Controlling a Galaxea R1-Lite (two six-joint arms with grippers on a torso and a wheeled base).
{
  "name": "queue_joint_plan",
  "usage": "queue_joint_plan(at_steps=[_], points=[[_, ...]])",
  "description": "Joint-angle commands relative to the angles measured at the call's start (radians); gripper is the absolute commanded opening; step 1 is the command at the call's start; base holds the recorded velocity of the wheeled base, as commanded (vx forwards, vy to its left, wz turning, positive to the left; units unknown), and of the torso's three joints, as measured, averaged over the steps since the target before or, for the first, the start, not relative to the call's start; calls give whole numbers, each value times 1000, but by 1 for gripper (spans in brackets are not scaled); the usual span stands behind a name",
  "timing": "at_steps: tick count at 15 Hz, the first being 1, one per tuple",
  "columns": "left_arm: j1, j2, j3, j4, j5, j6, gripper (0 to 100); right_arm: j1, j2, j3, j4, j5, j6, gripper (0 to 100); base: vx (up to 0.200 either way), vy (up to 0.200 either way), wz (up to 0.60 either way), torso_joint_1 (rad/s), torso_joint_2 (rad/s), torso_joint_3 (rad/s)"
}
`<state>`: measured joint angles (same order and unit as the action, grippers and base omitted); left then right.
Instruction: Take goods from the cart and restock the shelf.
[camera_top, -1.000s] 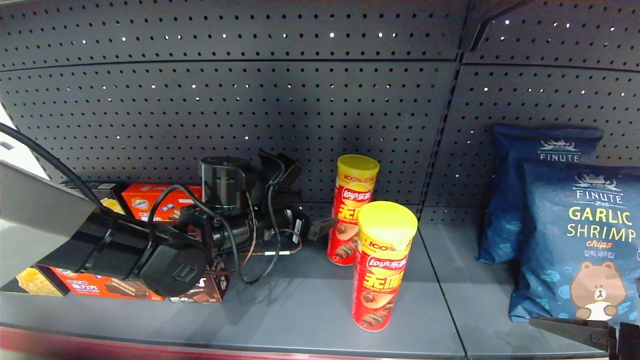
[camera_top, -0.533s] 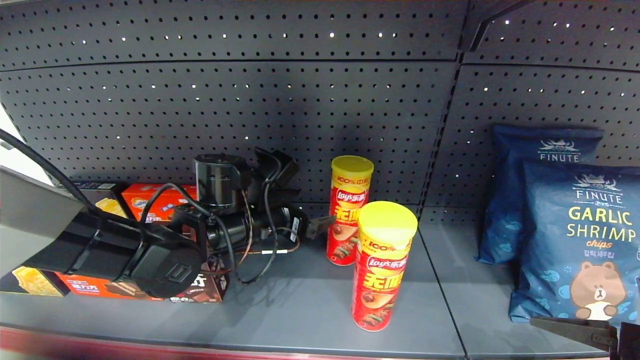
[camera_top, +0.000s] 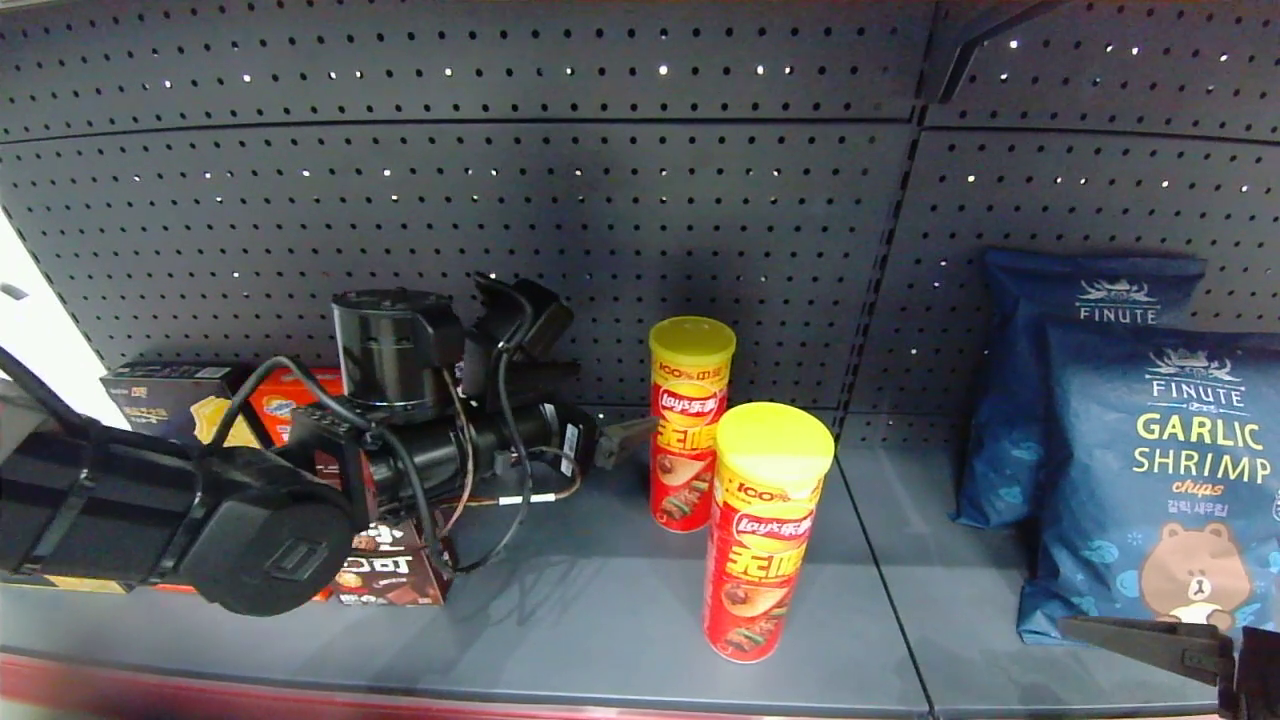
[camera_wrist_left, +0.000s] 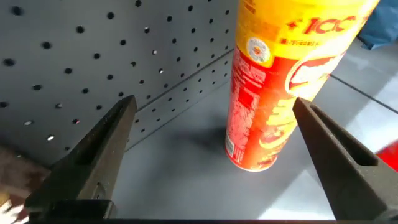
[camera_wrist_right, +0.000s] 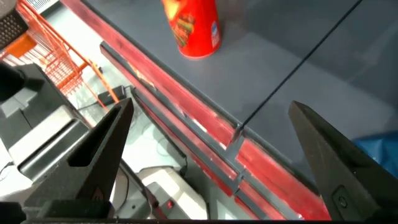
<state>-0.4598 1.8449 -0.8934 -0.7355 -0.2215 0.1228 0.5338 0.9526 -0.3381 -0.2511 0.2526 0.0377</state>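
Sitting low over the shelf (camera_top: 600, 620), left gripper (camera_wrist_left: 211, 106) has both fingers spread wide, nothing held. Rear chips can (camera_wrist_left: 273, 93) stands upright just past the fingertips, close to the right one in the left wrist view. Head view: one finger tip is just beside the can's left side, contact cannot be told. Rear chips can (camera_top: 690, 420) is near the pegboard back panel (camera_top: 500, 200). Front chips can (camera_top: 765, 530) stands upright just in front and slightly right of it, close to the shelf's front edge; cans overlap in the view, touching or not unclear.

Right gripper (camera_wrist_right: 211, 106) also spread wide, empty, out in front of the shelf's red front strip (camera_wrist_right: 186, 106) on the right side, well apart from the front chips can (camera_wrist_right: 193, 28). Orange wire cart (camera_wrist_right: 59, 53) sits below and away from the shelf.

Behind the arm: brown snack box (camera_top: 390, 575), orange box (camera_top: 275, 400) and dark box (camera_top: 165, 400) lying on the shelf. Right bay: two blue chip bags, front one (camera_top: 1160, 480) leaning on the rear one (camera_top: 1060, 340).
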Motion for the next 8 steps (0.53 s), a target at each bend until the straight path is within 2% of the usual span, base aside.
queue_joint_plan(at_steps=[1, 4, 6, 8], points=[[3, -69, 45, 1, 2, 0, 100, 0, 68, -65, 1, -15, -1, 100, 0, 0, 0, 0, 0, 0], [3, -148, 125, 2, 16, 0, 100, 6, 238, -182, -7, -114, -1, 100, 0, 0, 0, 0, 0, 0], [-2, -173, 131, 10, 65, 0, 100, 20, 290, -197, -7, -153, -1, 100, 0, 0, 0, 0, 0, 0], [-31, -202, 116, 54, 166, -2, 100, 81, 319, -187, -5, -231, -2, 100, 0, 0, 0, 0, 0, 0]])
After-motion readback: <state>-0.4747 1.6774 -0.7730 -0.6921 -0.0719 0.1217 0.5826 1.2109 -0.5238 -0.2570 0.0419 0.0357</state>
